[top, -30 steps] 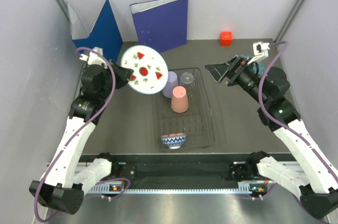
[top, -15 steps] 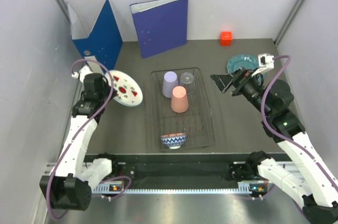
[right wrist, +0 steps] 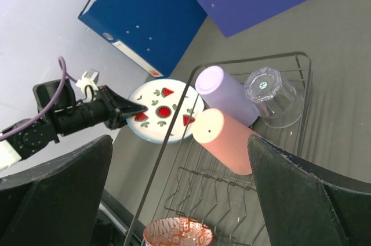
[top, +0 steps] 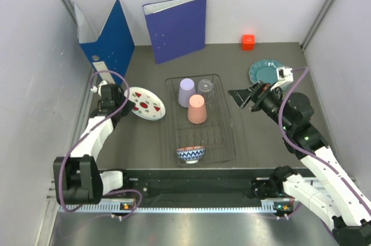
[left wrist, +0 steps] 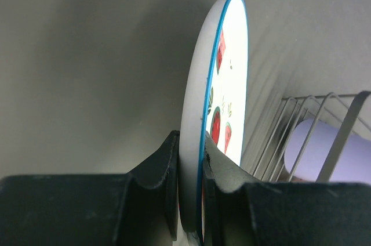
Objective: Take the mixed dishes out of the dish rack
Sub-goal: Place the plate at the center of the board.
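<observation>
My left gripper [top: 123,102] is shut on the rim of the white plate with red wedge marks [top: 146,104], low over the table left of the black wire dish rack [top: 224,141]; the plate shows edge-on in the left wrist view [left wrist: 217,107]. In the rack stand the lavender cup [top: 186,91], the clear glass tumbler [top: 205,90], the pink cup [top: 197,108] and the blue-white patterned bowl [top: 191,154]. The teal scalloped plate [top: 264,72] lies on the table at the right. My right gripper [top: 239,97] is open and empty, above the rack's right side.
Two blue binders [top: 174,24] [top: 109,31] stand at the back. A small red cube [top: 248,42] sits at the back right. Grey walls close in the left and right sides.
My left arm has swung the white plate down and left, from above the rack's left edge to low over the table. My right gripper has drawn slightly away from the teal plate.
</observation>
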Robot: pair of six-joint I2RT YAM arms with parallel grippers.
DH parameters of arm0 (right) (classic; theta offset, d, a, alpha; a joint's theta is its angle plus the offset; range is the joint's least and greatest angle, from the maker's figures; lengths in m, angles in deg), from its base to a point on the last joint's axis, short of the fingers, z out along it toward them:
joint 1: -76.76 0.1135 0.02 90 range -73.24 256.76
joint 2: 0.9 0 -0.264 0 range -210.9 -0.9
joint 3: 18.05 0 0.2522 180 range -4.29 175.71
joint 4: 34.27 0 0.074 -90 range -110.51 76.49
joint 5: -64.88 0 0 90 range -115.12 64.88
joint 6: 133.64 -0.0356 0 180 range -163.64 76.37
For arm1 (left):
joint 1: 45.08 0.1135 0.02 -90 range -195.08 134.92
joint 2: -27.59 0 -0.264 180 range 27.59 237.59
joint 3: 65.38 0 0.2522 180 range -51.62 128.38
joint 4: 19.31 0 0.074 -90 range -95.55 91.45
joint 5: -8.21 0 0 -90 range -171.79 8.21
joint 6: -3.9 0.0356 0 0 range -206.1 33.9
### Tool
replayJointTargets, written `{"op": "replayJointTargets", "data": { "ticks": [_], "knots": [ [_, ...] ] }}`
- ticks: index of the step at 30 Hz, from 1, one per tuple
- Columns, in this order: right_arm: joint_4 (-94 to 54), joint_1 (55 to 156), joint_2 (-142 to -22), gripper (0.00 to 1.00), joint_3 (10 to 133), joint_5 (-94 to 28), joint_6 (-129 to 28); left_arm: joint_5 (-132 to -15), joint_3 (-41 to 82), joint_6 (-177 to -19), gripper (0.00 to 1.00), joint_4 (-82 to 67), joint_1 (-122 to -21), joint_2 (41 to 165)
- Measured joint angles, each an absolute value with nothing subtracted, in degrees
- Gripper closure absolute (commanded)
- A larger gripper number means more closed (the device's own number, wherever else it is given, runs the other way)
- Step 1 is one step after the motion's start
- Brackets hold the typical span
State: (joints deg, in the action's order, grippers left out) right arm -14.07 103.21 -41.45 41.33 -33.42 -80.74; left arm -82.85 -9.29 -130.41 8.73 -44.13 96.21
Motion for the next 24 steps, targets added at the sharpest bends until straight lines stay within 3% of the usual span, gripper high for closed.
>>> {"op": "replayJointTargets", "data": {
  "ticks": [11,24],
  "knots": [
    [-15.27,103.21,-41.34,0.0,39.32,-33.75,-80.87,-75.22,-9.99,-135.81,1.0,-3.48,-42.12,106.88],
    [-14.94,103.21,-41.3,0.0,39.0,-33.75,-80.8,-74.7,2.34,-135.57,1.0,3.16,-41.79,117.76]
  ]
}}
